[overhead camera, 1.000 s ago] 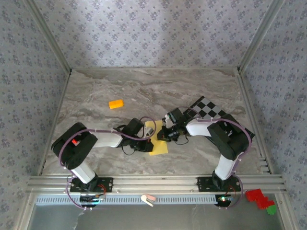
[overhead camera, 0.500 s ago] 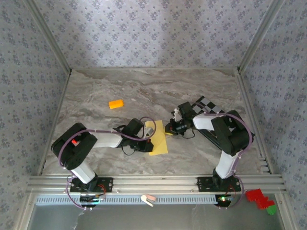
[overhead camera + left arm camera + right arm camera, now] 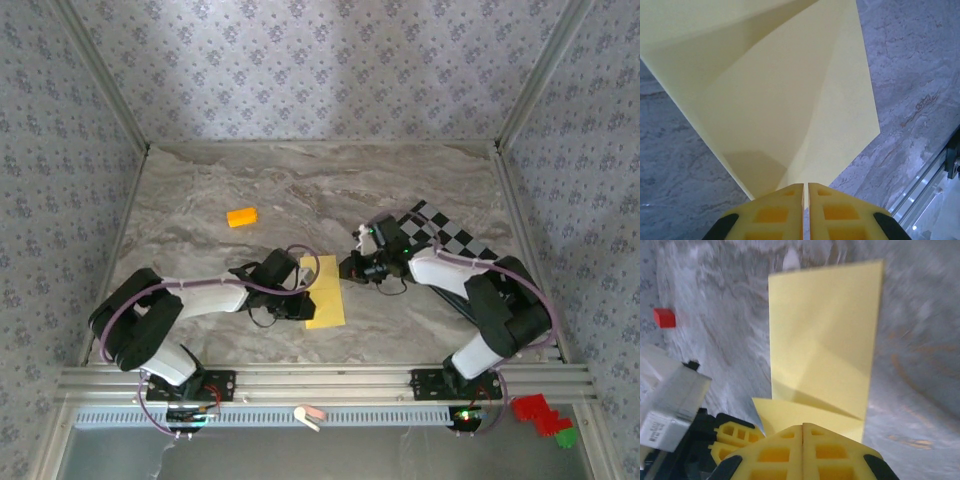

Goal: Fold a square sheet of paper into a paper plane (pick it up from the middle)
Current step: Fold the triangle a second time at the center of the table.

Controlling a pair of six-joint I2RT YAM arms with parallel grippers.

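Observation:
The square sheet of paper lies on the marble table between the two arms, pale yellow and creased into a narrow upright strip. My left gripper sits at its lower left edge. In the left wrist view the fingers are shut on the near edge of the sheet, which shows diagonal creases. My right gripper is at the sheet's upper right. In the right wrist view its fingers are shut on a lifted corner flap of the paper.
A small orange block lies on the table far left of the paper. The black-and-white checkered board lies under the right arm. An aluminium rail runs along the near edge. The left gripper's fingers show beside the right one.
The right gripper drew up and to the right, then came back left to the paper's top. Its elbow swung outward. The left arm stretched lower. The paper now looks narrower.

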